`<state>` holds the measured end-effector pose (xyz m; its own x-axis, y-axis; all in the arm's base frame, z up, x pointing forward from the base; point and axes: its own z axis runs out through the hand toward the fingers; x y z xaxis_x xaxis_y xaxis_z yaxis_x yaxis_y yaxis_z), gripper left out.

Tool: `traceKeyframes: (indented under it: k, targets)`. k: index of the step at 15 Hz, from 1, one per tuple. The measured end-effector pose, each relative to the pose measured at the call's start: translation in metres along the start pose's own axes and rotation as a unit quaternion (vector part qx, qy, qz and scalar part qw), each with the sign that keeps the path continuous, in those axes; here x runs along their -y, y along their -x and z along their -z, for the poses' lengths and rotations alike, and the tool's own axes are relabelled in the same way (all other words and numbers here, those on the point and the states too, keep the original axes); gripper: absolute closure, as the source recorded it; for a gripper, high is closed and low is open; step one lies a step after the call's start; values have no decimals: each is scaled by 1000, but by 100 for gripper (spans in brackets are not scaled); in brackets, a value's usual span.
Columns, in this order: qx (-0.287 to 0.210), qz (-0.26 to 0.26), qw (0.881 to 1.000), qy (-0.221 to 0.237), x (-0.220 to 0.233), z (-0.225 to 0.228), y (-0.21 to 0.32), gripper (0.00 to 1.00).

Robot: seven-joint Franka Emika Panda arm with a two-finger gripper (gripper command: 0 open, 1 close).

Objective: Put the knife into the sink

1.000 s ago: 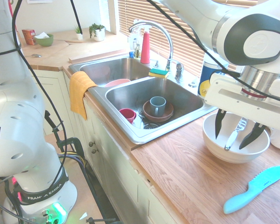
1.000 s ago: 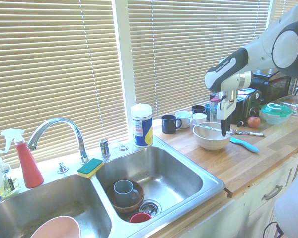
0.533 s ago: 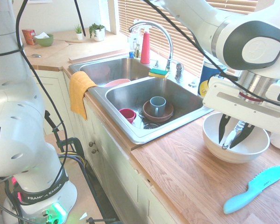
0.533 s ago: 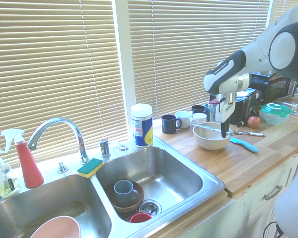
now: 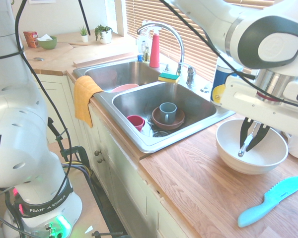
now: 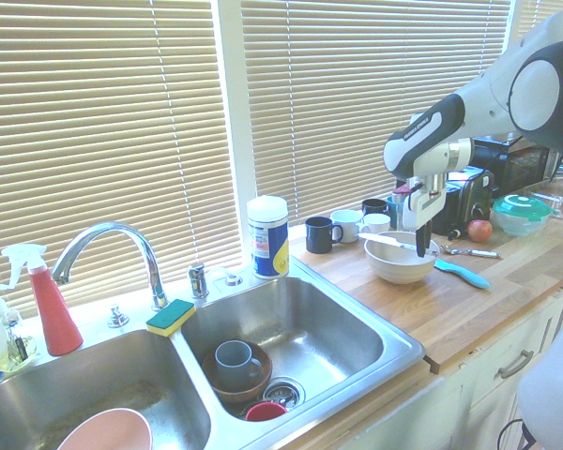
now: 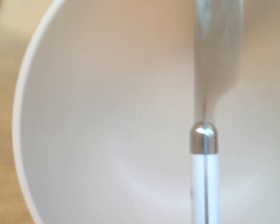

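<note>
**Gripper clamped on the table knife, over the white bowl**

In the first exterior view, the closest thing to you is the turquoise serrated knife (image 5: 271, 200), lying flat on the wooden countertop (image 5: 203, 183) at the lower right of the frame. Just behind it stands the white bowl (image 5: 252, 147). Above the bowl you see the gripper (image 5: 252, 138), its dark fingers drawn in narrow and pinching the table knife (image 5: 244, 145), which hangs with its lower end down inside the bowl. The wrist view gives you the same knife close up, white handle and silvery blade running across the bowl's pale interior.

Further back, at frame centre, lies the sink (image 5: 188, 126). Its nearer basin holds a grey mug (image 5: 167, 112) set in a brown bowl (image 5: 168, 120), with a red cup (image 5: 136, 122) beside them. A yellow cloth (image 5: 84, 96) drapes over the sink's front edge. Behind rises the chrome tap (image 5: 165, 35).
</note>
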<state>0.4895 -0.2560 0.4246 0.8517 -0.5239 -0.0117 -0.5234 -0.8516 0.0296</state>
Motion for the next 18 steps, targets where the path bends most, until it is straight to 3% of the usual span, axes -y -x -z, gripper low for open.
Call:
traceKeyframes:
  k: [4,8,14,18]
  targets:
    - [-31,-50,998,-20,21,70,26,100]
    - [-35,-76,996,-29,63,87,62,100]
    - [-65,-136,988,-45,199,46,149,100]
    - [-82,-173,980,-64,251,-13,184,100]
